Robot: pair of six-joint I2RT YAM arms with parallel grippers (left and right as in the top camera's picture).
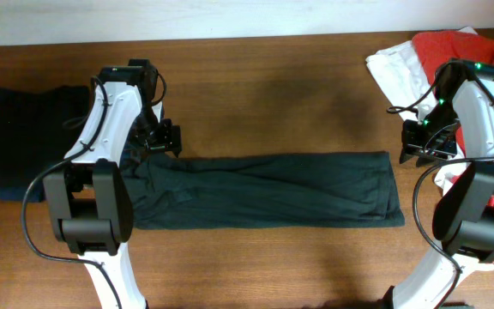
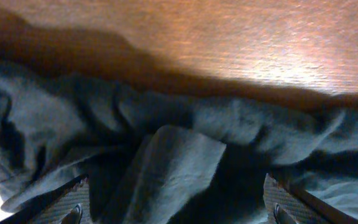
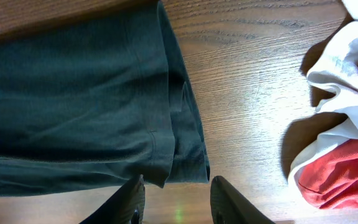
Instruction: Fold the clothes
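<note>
The black T-shirt [image 1: 264,189] is lying left-to-right across mid-frame on the tabletop [image 1: 273,112], the left end effector [image 1: 163,137] gaping wide over its bunched left end, the right end effector [image 1: 423,148] hanging narrowly parted, empty, beside the other.

Dark T-shirt [image 1: 264,189] lies folded into a long flat band.

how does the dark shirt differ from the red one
The dark shirt lies flattened in a long band mid-table; the red shirt is crumpled in a heap at the right edge. The red shirt is tangled with a white garment; the dark shirt is not. Both rest on the table.
</note>
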